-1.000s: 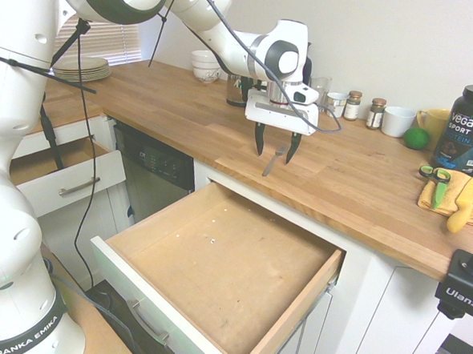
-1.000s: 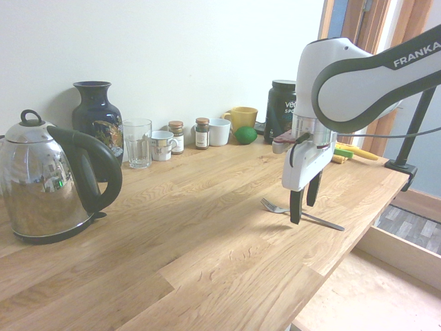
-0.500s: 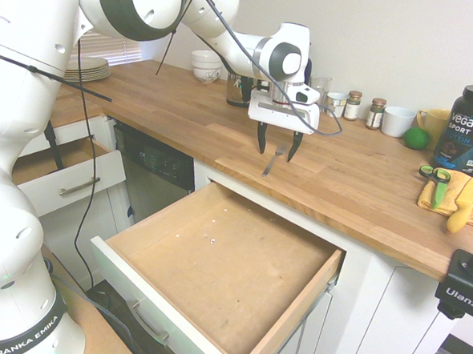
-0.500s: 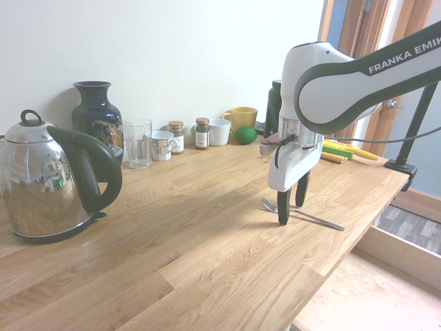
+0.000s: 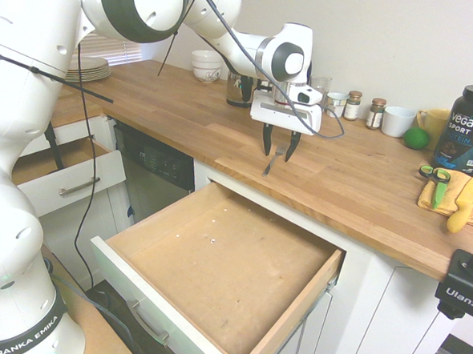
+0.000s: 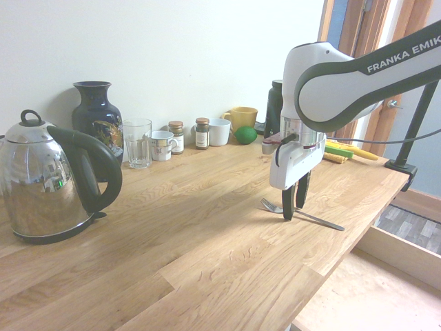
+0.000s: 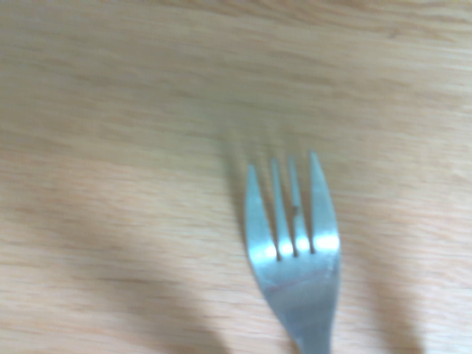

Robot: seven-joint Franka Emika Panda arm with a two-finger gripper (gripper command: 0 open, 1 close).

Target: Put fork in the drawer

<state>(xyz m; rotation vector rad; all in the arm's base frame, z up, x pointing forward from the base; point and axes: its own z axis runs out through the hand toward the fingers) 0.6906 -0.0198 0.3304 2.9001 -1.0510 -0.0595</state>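
Note:
The fork (image 5: 271,163) lies flat on the wooden worktop (image 5: 364,185), its handle end toward the front edge. The second exterior view has the fork (image 6: 320,221) with its tines pointing left, and the wrist view shows the fork's (image 7: 295,258) tines close up. My gripper (image 5: 278,151) points straight down over the neck of the fork, one finger on each side, tips above the wood. In the second exterior view the gripper (image 6: 294,210) still has a wide gap between its fingers. Below the edge the drawer (image 5: 215,264) stands pulled out, its wooden base bare.
A smaller drawer (image 5: 67,183) is pulled out at the left. Green-handled scissors (image 5: 435,175) lie on a yellow cloth at the right, near a lime (image 5: 416,138) and a black tub (image 5: 468,127). Kettle (image 6: 48,183), vase (image 6: 96,117), glass (image 6: 138,143), jars and cups line the wall.
The gripper has stayed nearly in place over the fork. Its fingers have only begun to draw in from wide apart.

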